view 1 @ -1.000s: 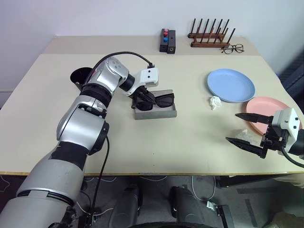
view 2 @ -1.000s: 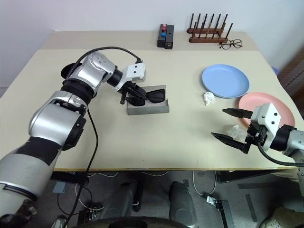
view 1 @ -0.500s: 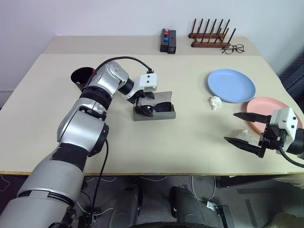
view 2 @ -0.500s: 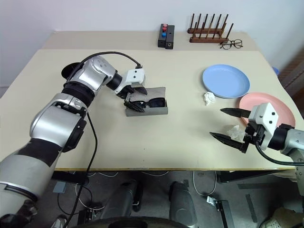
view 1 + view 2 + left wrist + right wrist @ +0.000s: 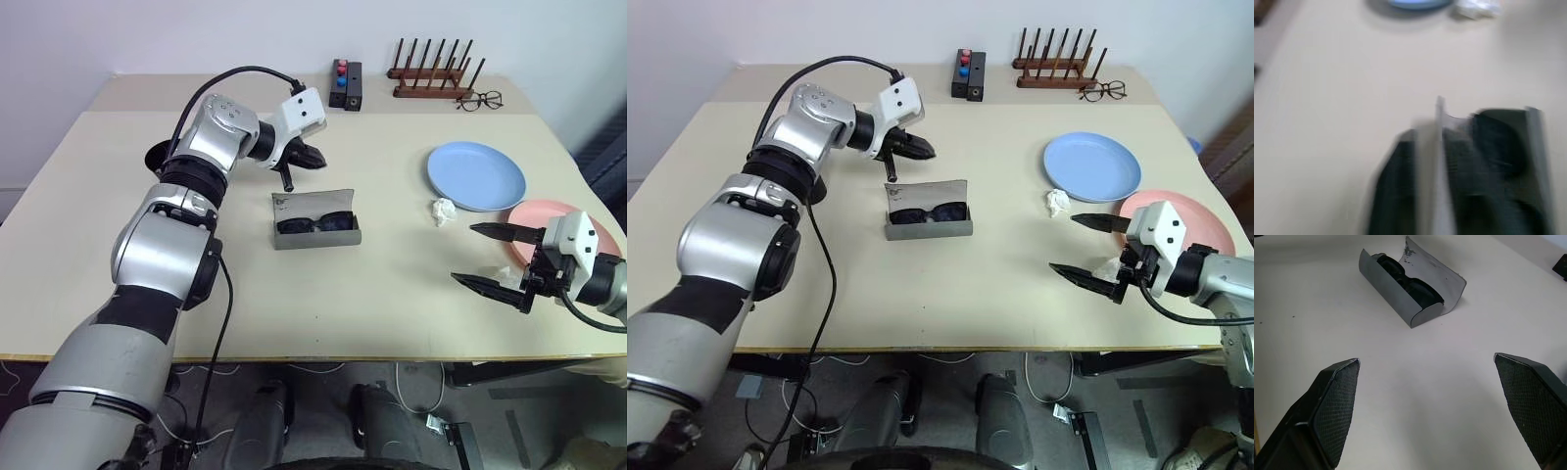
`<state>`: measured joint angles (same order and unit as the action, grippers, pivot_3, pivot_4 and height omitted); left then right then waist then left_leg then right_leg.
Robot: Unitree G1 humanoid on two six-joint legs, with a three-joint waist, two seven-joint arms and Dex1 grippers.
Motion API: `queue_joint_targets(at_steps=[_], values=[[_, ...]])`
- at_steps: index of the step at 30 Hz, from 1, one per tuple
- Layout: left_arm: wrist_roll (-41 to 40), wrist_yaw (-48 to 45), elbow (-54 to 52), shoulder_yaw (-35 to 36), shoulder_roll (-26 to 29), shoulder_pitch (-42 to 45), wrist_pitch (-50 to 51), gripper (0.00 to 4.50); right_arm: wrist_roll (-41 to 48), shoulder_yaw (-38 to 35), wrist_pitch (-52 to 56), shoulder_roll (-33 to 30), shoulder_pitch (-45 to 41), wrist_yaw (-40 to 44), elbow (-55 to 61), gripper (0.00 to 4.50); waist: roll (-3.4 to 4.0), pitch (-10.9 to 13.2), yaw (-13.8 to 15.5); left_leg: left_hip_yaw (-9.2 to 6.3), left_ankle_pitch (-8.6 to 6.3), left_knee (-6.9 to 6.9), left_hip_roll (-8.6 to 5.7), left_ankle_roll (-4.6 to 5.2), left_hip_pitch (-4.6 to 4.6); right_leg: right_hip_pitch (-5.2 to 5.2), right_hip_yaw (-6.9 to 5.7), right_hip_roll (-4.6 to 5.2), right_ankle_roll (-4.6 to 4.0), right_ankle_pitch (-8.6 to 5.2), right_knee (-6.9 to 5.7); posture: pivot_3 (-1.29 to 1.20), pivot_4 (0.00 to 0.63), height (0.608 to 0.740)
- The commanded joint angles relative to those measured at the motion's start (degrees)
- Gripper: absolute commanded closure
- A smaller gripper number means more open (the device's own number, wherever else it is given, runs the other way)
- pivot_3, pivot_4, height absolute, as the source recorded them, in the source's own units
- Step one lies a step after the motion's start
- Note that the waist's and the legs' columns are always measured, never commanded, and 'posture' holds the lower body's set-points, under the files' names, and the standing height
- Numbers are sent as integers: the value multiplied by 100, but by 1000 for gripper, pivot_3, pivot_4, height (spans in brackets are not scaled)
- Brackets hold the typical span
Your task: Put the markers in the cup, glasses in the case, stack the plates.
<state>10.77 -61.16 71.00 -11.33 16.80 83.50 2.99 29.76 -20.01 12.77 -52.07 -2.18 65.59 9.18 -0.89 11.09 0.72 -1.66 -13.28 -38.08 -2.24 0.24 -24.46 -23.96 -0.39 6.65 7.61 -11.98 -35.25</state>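
One pair of glasses (image 5: 315,224) lies in one open case (image 5: 316,235); two plates sit far right, blue plate (image 5: 477,175) and pink plate (image 5: 542,221). Left tool (image 5: 312,158) is closed and empty; right tool (image 5: 493,258) is spread apart.

A wide beige table (image 5: 323,294) carries an open grey glasses case (image 5: 315,227) near its middle. To the right lie a light blue round plate (image 5: 477,175), a pink plate (image 5: 549,217) and crumpled white paper (image 5: 445,211). At the far edge sit a black block with red and blue knobs (image 5: 345,85), a wooden peg rack (image 5: 434,76) and wire-framed eyeglasses (image 5: 479,100). A black cup (image 5: 165,157) stands far left.
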Motion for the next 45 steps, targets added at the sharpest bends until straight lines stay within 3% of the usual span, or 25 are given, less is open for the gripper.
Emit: queue_joint_targets(at_steps=[1,5,18,24,28,33,37,41,45], values=[[339,772,-26,-188,-61,72,8,4420,-1,28,-123,68,-194,-27,-22,0,0,0,1,0,0,0,0,0,0,0,0,0,2,1,0,0,150,740],[811,988,-11,-652,-251,-47,104,4420,-11,120,-156,92,-302,-27,-77,0,0,0,8,5,0,0,-5,0,-1,1,0,0,4,3,0,0,150,740],[993,-127,-612,-1037,-70,-608,169,4420,-27,122,-146,147,-271,-19,-25,0,1,0,-3,5,0,1,-2,-1,-1,-3,1,0,5,4,0,0,150,740],[811,-1229,-1750,-1046,445,-1098,317,4420,-36,143,-149,108,-355,24,-99,0,2,-1,-6,4,0,1,-1,-1,-1,-4,1,0,4,4,0,0,150,740],[745,-1580,-3058,-1121,786,-1878,532,4420,-78,218,-65,107,-438,-29,-209,0,6,-4,-8,2,0,2,8,-1,0,-3,5,2,3,4,-1,0,150,740],[717,-1569,-4128,-1201,915,-2543,955,4420,-171,281,20,112,-542,-170,-353,0,10,-6,8,0,0,0,8,-1,5,5,6,5,3,4,0,0,150,740],[742,-1197,-4256,-1128,865,-2597,1097,4420,-285,248,-39,164,-631,-371,-467,0,13,-8,9,-1,0,-1,7,0,10,11,5,5,2,4,0,0,150,740],[112,74,-3665,-234,367,-2203,452,4420,-586,116,65,265,-791,-1174,-462,0,8,-5,13,-4,0,-6,6,0,9,13,5,5,3,4,0,0,150,740],[-548,319,-3541,295,30,-1907,594,4420,-670,-91,264,258,-821,-1651,-459,0,7,-4,5,-2,0,-6,5,0,-2,-3,5,6,4,5,-4,0,150,740]])
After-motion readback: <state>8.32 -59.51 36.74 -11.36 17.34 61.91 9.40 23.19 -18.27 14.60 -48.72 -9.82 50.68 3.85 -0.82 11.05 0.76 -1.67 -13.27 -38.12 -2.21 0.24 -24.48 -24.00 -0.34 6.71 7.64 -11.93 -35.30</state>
